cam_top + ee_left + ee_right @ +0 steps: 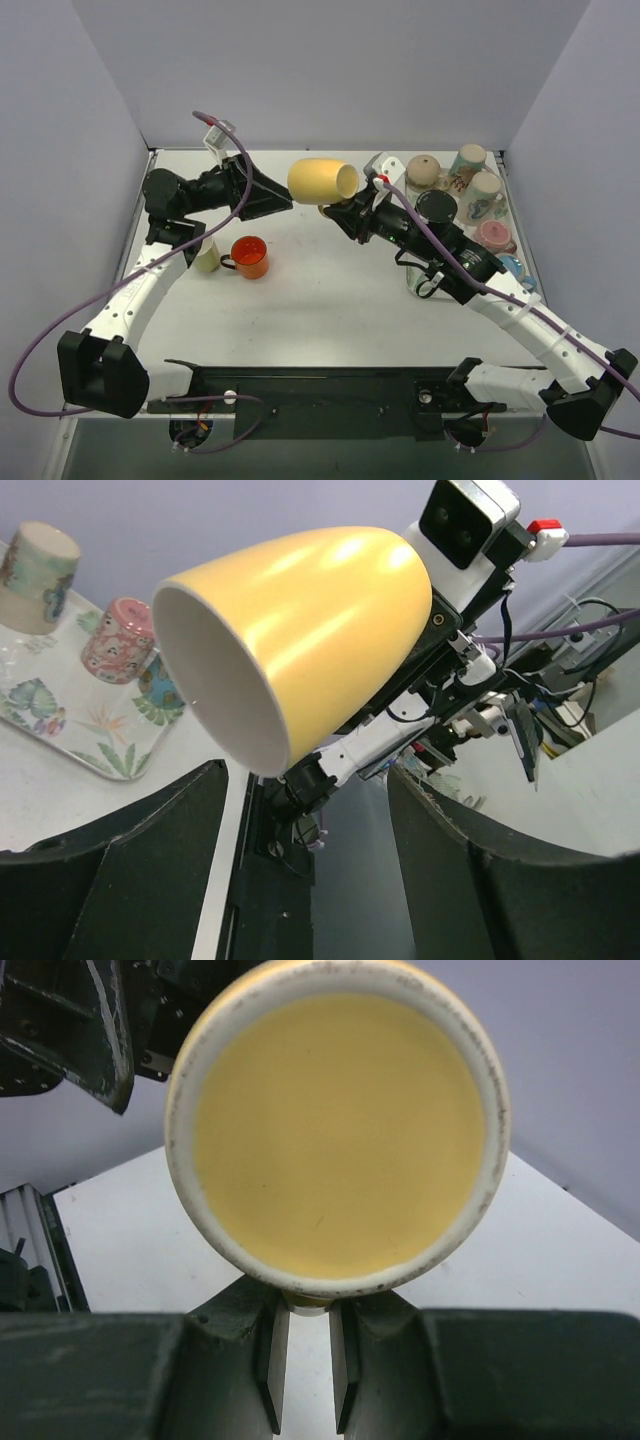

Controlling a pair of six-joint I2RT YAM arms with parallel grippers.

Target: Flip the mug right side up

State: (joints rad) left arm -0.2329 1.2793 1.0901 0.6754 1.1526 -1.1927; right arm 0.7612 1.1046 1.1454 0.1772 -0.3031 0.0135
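Observation:
The yellow mug (320, 180) hangs in the air on its side above the back middle of the table. My right gripper (342, 208) is shut on its handle from below. In the right wrist view the mug's flat yellow base (338, 1130) with a white foot ring faces the camera, and the handle sits pinched between the fingers (270, 1360). In the left wrist view the mug (300, 630) points its white open mouth at the camera. My left gripper (272, 195) is open and empty, just left of the mug and apart from it.
An orange mug (250, 257) stands upright on the table and a pale green cup (207, 257) stands beside the left arm. A patterned tray (500, 235) with several cups lies at the right edge; it also shows in the left wrist view (60, 730).

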